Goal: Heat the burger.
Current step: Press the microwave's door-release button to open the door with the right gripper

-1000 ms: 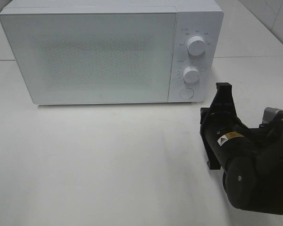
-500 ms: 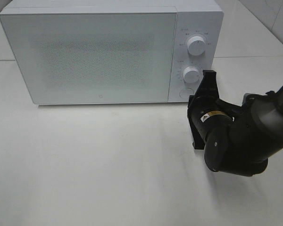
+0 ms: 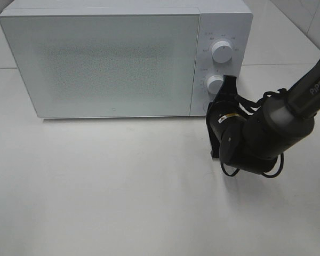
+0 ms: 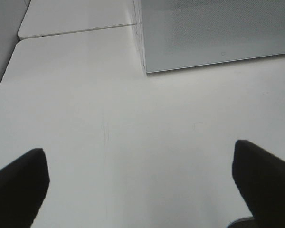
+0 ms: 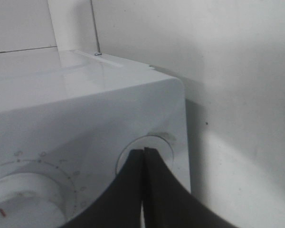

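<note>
Right gripper (image 5: 144, 154) (jaws closed) has neared one microwave's (image 3: 106, 58) two dials (image 3: 222, 52).

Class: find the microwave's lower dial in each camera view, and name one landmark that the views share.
Exterior high: lower dial, just beside the right gripper.
Left wrist: not in it.
Right wrist: lower dial, next to the round button behind the shut jaws.
Shared landmark: the white microwave.
</note>
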Tool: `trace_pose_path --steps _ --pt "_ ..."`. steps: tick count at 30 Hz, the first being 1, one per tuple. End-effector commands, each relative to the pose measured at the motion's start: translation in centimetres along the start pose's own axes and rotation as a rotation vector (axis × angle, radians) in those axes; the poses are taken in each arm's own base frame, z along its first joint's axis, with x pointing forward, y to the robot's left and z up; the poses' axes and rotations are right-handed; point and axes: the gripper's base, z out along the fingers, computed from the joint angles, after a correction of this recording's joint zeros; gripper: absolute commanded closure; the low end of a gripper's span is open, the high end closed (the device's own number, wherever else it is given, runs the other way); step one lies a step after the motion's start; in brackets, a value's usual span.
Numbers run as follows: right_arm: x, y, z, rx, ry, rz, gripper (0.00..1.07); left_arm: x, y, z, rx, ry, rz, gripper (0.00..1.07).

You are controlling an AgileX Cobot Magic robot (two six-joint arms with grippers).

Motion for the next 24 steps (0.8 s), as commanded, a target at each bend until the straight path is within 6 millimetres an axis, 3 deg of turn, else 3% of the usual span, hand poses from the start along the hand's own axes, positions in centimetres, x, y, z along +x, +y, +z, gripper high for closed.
trace_pose_path --steps 1,15,24 --pt "0.3 0.5 0.7 -0.013 0.009 -0.023 1.07 0.1 -0.1 0.0 0.003 0.001 -0.008 0.09" --pt "0.4 2.2 2.3 -0.100 -0.033 -0.007 1.07 0.1 -0.1 0.0 0.003 0.001 -0.008 0.09" --pt "1.3 5.9 3.7 -0.373 -0.045 0.005 1.07 0.1 -0.1 0.0 0.003 0.001 -0.008 0.09"
